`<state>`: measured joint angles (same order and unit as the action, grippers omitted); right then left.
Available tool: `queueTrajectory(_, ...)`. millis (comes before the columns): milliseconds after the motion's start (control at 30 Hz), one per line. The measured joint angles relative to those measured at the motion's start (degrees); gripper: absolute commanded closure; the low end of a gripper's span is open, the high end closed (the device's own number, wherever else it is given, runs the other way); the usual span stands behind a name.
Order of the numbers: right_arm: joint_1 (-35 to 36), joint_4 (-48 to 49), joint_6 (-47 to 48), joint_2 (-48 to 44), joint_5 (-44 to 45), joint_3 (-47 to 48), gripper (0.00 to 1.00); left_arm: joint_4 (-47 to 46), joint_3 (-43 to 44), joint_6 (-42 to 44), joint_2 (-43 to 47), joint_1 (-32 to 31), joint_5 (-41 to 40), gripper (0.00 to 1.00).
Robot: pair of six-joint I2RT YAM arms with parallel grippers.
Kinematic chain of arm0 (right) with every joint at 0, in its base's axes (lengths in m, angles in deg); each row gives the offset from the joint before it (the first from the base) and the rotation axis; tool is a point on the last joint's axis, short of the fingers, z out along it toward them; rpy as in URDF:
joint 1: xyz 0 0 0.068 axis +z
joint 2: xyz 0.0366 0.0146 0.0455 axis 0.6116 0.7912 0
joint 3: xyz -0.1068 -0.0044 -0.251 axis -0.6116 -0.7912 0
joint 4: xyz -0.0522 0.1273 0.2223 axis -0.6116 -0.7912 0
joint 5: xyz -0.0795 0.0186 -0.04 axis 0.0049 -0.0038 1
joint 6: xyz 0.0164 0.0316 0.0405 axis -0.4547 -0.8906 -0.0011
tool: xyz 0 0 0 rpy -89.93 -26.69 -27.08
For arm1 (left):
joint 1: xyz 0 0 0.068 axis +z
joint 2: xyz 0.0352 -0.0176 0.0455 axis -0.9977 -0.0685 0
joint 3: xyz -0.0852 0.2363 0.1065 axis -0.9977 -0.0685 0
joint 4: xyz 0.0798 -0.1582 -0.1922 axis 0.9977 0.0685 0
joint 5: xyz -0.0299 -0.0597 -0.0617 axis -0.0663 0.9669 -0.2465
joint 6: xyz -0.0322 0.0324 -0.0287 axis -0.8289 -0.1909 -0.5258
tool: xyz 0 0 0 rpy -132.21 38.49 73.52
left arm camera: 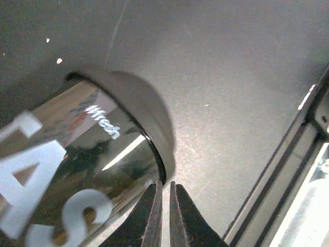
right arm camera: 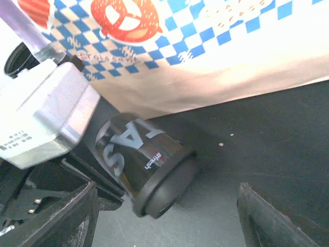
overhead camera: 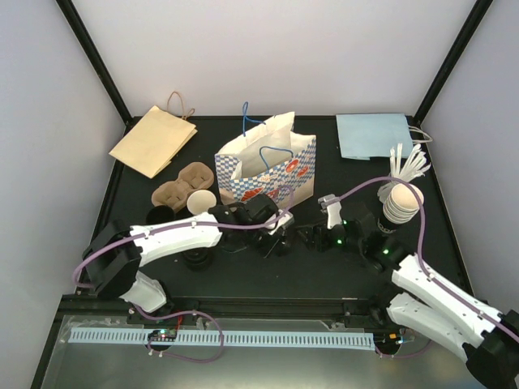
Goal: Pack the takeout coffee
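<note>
1. Top view: both arms reach to the middle of the surface (overhead camera: 268,279), just in front of the upright checkered bag (overhead camera: 268,166). The left end effector (overhead camera: 276,235) and right end effector (overhead camera: 315,237) are near each other. The left arm hides the cup here.
2. Top view only: a stack of paper cups (overhead camera: 401,203) at the right and a cardboard carrier (overhead camera: 182,186) at the left. A brown bag (overhead camera: 154,139) and a blue bag (overhead camera: 375,135) lie flat at the back.
3. Left wrist view: the black cup (left arm camera: 77,170) is tilted on its side with its lid (left arm camera: 144,113) on. The left end effector is closed to a sliver, with its tips against the lid rim. Cannot tell whether the rim is pinched.
4. Right wrist view: the cup sits just in front of the checkered bag, lid end low. The right end effector is spread wide with nothing between its fingers.
</note>
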<state>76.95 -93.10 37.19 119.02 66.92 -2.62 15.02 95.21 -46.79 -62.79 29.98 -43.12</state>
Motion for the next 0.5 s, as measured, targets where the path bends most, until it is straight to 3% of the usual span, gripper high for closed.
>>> queueTrajectory(367, -0.07, 0.28, 4.07, -8.9, 4.85, -2.1, 0.05, -7.28, -5.11, -6.69, 8.09, 8.5, 15.04, 0.94)
queueTrajectory(433, -0.07, 1.27, 4.57, -10.19, 4.9, -3.21, 0.04, -7.87, -5.29, -7.58, 8.63, 9.73, 16.44, 0.85)
queueTrajectory(500, -0.07, 2.45, 4.68, -10.69, 4.74, -4.13, 0.05, -7.67, -5.29, -7.8, 8.9, 10.19, 16.61, 0.65)
